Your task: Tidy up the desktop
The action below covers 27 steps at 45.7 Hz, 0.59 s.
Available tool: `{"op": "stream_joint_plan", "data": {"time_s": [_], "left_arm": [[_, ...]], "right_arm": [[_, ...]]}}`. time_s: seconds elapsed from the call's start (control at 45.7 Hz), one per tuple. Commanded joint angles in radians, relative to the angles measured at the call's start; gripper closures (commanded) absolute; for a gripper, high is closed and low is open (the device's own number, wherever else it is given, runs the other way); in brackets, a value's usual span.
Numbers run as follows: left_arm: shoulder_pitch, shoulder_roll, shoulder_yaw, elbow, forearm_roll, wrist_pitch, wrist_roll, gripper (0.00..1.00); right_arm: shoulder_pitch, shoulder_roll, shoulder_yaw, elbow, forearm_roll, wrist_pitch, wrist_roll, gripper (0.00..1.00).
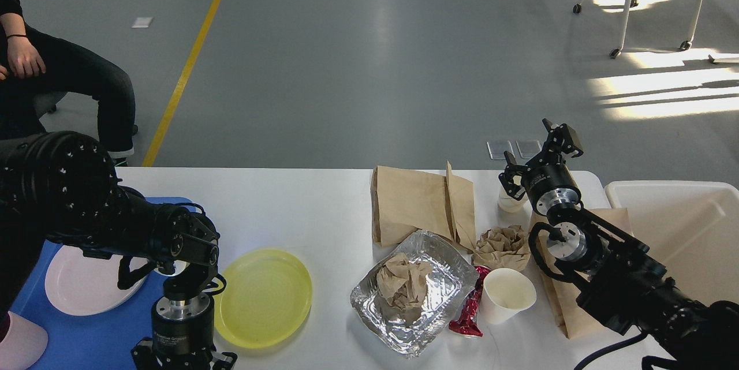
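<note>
Worktop [323,202], white and matte, fills the lower frame. On it I count one yellow plate [265,296], one foil tray [413,301], two white cups [507,296]. Right gripper [540,153] fingers spread wide, empty; left gripper [182,358] I cannot tell.

Two plates (one yellow [267,296], one white [86,283]), two paper cups [507,295] [510,201], two crumpled paper balls [502,247] [403,283], one foil tray [444,283], one red wrapper [469,312], one blue tray [86,341].
</note>
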<state>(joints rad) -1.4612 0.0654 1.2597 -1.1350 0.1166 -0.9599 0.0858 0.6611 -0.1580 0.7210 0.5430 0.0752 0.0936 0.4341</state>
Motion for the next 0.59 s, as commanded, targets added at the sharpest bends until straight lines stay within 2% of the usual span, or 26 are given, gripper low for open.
{"op": "stream_joint_plan", "data": {"time_s": [0.0, 0.131, 0.285, 0.394, 0.46, 0.569], "left_arm": [[0.001, 0.001, -0.009, 0.012, 0.0, 0.0, 0.0, 0.55], [0.001, -0.001, -0.011, 0.015, -0.002, 0.0, 0.0, 0.71], [0.004, 0.001, -0.013, 0.026, -0.003, 0.0, 0.0, 0.83], [0.012, 0.001, -0.016, 0.032, -0.003, 0.0, 0.0, 0.96], [0.01, 0.001, -0.016, 0.034, -0.003, 0.0, -0.001, 1.0], [0.001, 0.002, -0.039, 0.034, -0.006, 0.0, -0.003, 1.0]], "right_arm": [[0.0, 0.0, 0.0, 0.0, 0.0, 0.0, 0.0, 0.0], [0.0, 0.0, 0.0, 0.0, 0.0, 0.0, 0.0, 0.0], [0.0, 0.0, 0.0, 0.0, 0.0, 0.0, 0.0, 0.0], [0.0, 0.0, 0.0, 0.0, 0.0, 0.0, 0.0, 0.0], [0.0, 0.0, 0.0, 0.0, 0.0, 0.0, 0.0, 0.0], [0.0, 0.0, 0.0, 0.0, 0.0, 0.0, 0.0, 0.0]]}}
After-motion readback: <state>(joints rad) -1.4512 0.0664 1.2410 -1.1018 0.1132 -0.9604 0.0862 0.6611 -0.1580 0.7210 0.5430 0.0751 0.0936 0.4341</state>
